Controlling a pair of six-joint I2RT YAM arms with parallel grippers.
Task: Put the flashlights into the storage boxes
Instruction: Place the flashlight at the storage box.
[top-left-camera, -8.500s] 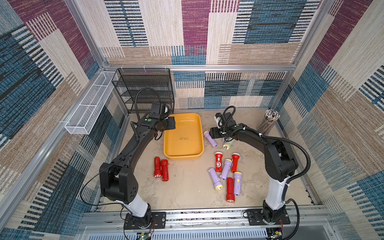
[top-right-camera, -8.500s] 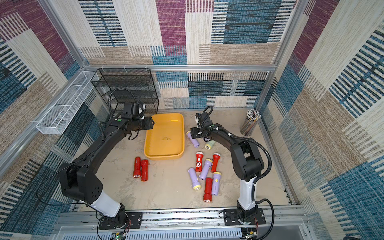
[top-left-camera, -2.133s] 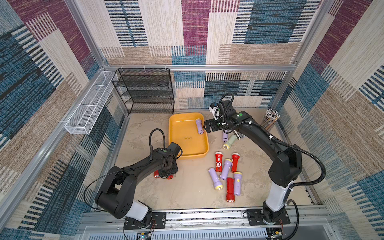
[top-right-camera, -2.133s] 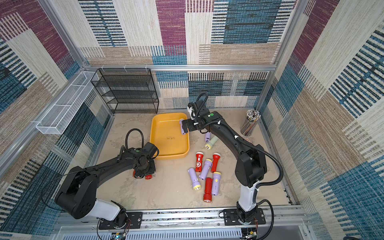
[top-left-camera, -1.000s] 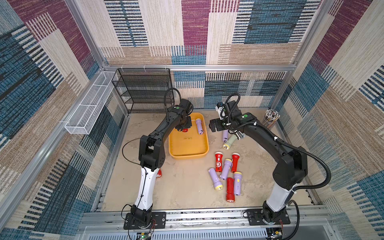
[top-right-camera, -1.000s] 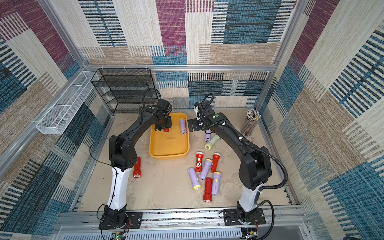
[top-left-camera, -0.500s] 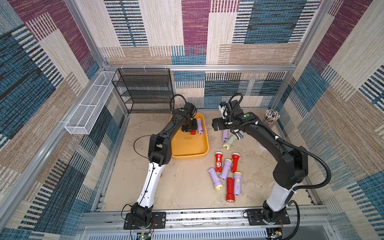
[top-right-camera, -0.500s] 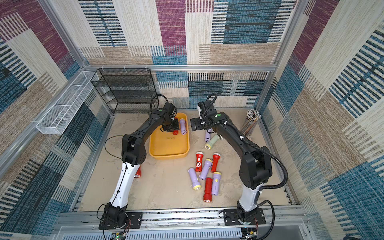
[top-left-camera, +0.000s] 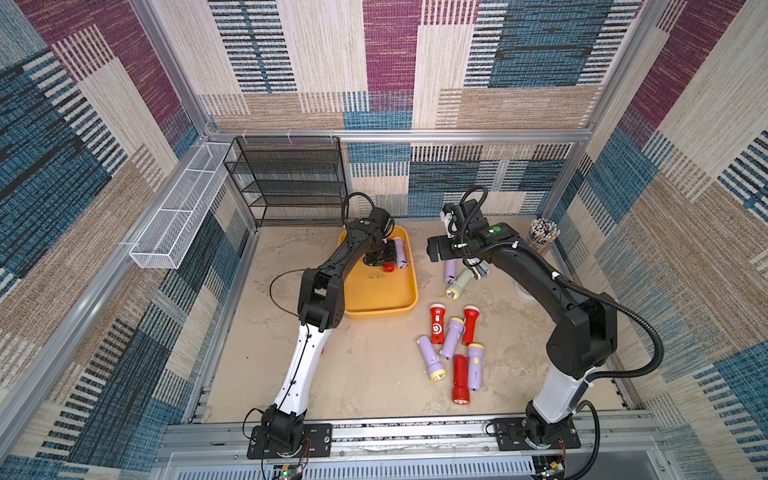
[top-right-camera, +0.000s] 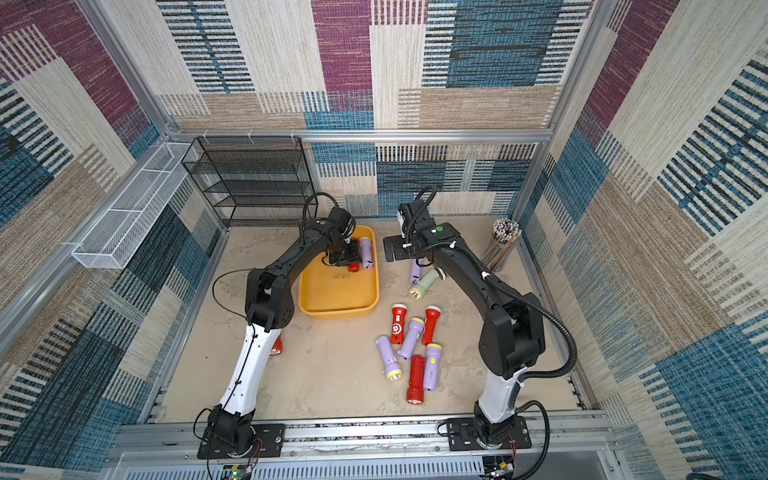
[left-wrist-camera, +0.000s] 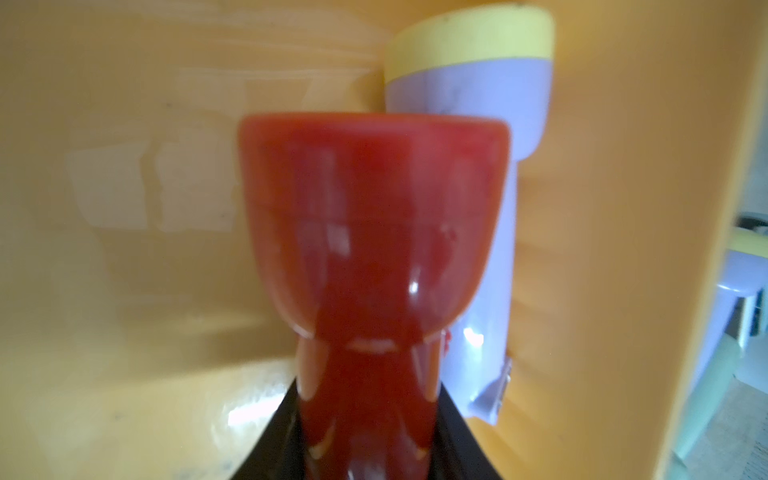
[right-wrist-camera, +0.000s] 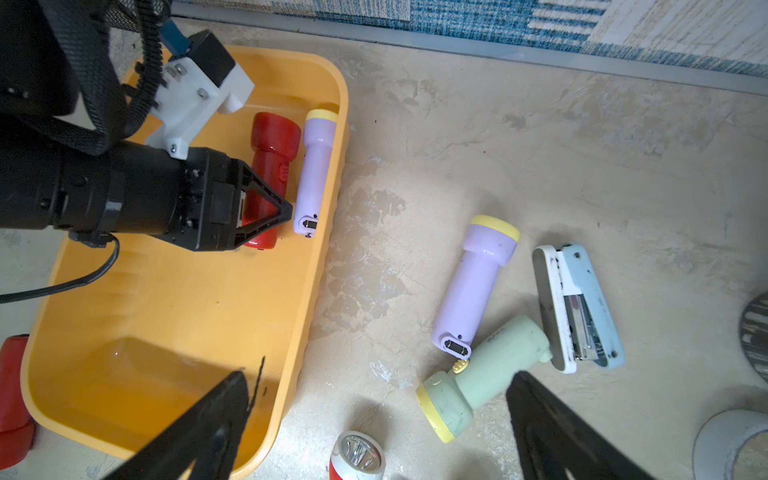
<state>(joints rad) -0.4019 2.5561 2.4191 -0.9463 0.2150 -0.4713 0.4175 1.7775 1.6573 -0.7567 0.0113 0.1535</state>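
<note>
Inside the yellow tray (right-wrist-camera: 187, 291), the left claw (right-wrist-camera: 268, 222) grips a red flashlight (right-wrist-camera: 272, 153) beside a lilac flashlight (right-wrist-camera: 316, 166). Just outside the tray, the right claw (right-wrist-camera: 378, 376) is wide apart.

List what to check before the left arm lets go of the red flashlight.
1. Grip: left gripper shut on red flashlight: ok.
2. Placement: red flashlight within yellow tray walls: ok.
3. Contact with tray floor: cannot tell.
4. Neighbour: lilac flashlight beside, not underneath: ok.
5. Other arm: right gripper open, empty: ok.
6. Next pick: pale green flashlight lying free: not ok, crowded by stapler and lilac flashlight on the table.
</note>
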